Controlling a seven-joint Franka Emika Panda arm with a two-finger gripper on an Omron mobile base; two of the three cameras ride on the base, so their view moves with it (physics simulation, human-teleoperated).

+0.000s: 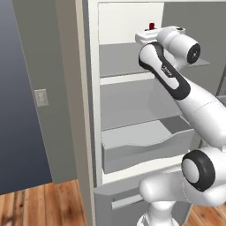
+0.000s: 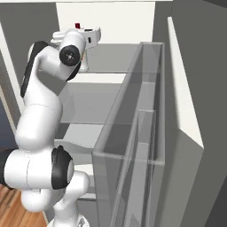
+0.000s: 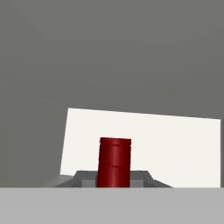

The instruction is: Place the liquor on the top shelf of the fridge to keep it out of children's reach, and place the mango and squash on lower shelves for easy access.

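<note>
Now I am reaching into the fridge (image 1: 132,26), hovering above the top shelf (image 1: 117,59). My claw (image 3: 113,186) is pinching the liquor (image 3: 114,162), its long axis upright, the shelf lying directly below it.

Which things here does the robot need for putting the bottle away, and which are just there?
For the job:
- the liquor, red cap showing, held in the shut hand
- the top shelf of the fridge

Just there:
- the lower shelves
- the grey drawer
- the fridge door bin
- the wall switch
- the wooden floor
</note>
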